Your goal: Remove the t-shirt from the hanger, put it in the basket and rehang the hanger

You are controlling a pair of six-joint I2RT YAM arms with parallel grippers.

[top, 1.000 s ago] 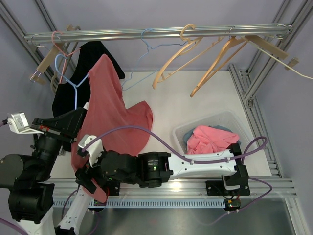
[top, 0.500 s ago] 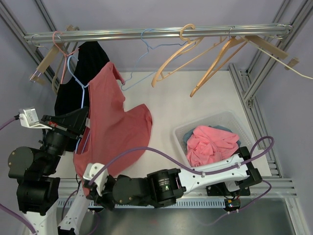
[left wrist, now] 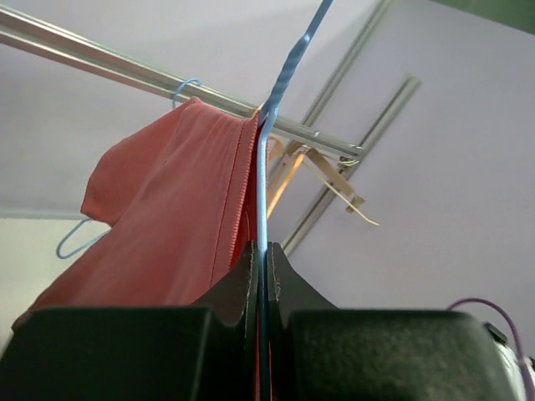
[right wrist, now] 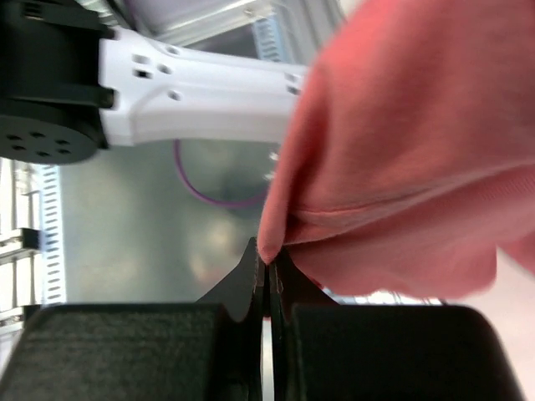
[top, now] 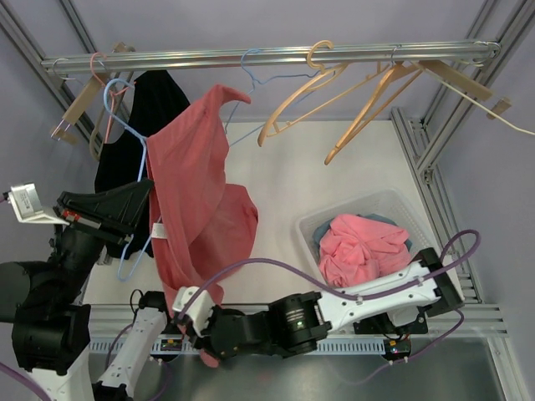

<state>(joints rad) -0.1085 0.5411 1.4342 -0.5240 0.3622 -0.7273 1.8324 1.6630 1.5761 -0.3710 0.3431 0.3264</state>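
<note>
My left gripper (left wrist: 261, 261) is pinched tight on the thin blue wire of the hanger (left wrist: 262, 180), holding it up at the left of the table. In the overhead view the wire's hook sits close under the rail (top: 276, 57), and I cannot tell whether it is hooked on.

The t-shirt (top: 196, 180) hangs just to the right of that grip. It is red and stretched in a long band from a peak near the rail down to the near edge. In my left wrist view a seamed edge of it lies right against the wire, so I judge it to be partly on the hanger, not free. At the bottom of that band my right gripper (right wrist: 267, 255) is closed on a fold of the cloth's edge, with only the very tips biting.

The risks, as I read them:
- **Shallow grip:** a harder pull could let the fold slide out of my right fingertips, and the shirt would sag back onto the wire.
- **Slippery wire:** it is thin and looks smooth, so it could twist or slip between my left fingers if the cloth drags on it.
- **Snagged neck:** if the neck opening catches on the hanger's end, pulling would drag the hanger along instead of clearing it.

Further right, the basket (top: 308, 227) of clothes sits well apart, out of the way.
</note>
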